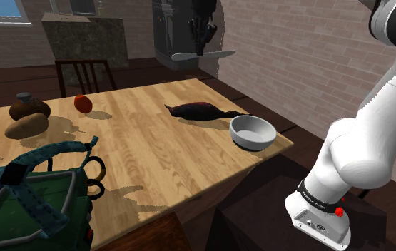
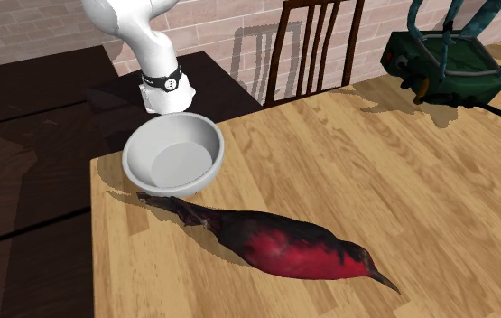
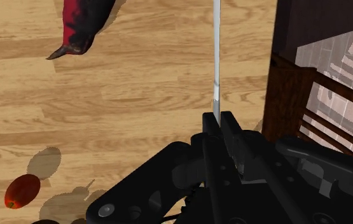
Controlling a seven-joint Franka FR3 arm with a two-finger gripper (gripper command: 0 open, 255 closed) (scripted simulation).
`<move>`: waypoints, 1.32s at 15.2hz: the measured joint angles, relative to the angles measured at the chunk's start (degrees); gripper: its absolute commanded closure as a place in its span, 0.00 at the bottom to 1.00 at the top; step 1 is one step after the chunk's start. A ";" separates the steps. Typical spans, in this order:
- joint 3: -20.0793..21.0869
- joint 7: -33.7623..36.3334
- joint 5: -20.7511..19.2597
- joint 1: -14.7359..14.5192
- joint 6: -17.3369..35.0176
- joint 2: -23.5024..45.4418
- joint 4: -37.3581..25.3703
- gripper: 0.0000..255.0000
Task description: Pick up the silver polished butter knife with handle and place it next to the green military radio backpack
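Silver butter knife, slim, plain grey, seemingly level; fingers clamped on its middle.

By the shoulder view, on the desk: the bowl at four o'clock of the bird; the backpack well apart at eight o'clock; a chair behind the desk at ten.

backpack cut by frame edge; knife tip out of frame; bird half cut off
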State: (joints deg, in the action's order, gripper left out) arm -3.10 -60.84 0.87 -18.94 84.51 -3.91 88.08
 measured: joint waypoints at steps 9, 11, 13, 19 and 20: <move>6.92 12.42 0.59 -5.52 0.45 -3.24 3.45 1.00; 8.59 15.37 0.77 -6.77 0.14 -3.08 2.89 1.00; 10.14 18.12 0.88 -7.93 -0.22 -2.65 2.05 1.00; 15.05 26.78 0.96 -11.71 0.09 -1.05 0.60 1.00; 15.44 27.49 1.01 -12.03 0.63 -1.13 1.20 1.00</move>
State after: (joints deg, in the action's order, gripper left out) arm 12.34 -33.35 1.87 -30.97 85.14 -5.05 89.28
